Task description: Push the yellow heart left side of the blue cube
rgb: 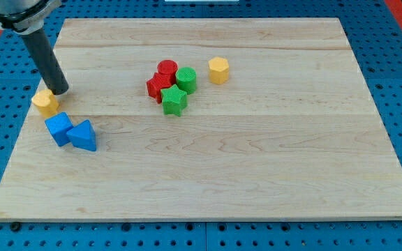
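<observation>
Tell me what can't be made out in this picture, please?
- Arm's upper part: cut off by the view's top edge, so unseen.
- My tip: sits just above-right of the yellow heart; whether they touch cannot be told.
- Red blocks: packed together behind the green star, their shapes unclear.
- Blue cube and blue triangle: touching or merely close, unclear.

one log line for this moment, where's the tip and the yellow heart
my tip at upper right of yellow heart block, close | heart above-left of blue cube block | blue triangular block against cube's right
</observation>
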Controlling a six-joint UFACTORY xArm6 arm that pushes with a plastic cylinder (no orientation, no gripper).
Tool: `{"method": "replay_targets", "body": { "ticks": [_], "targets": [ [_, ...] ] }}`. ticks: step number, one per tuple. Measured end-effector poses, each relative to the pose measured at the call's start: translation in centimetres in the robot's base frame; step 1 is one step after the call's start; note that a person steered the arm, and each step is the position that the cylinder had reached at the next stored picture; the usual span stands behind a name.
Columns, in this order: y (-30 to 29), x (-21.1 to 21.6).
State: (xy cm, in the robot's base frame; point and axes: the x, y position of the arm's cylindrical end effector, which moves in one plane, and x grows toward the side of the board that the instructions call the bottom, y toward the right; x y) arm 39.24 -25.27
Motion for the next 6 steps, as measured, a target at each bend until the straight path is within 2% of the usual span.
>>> {"method": "replay_targets", "body": {
  "ticks": [2,4,5,6],
  "targets": [
    [-1.3,2.9],
    [-5.0,3.4],
    [-3.7,9.1],
    [-0.8,9.4]
  ]
}}
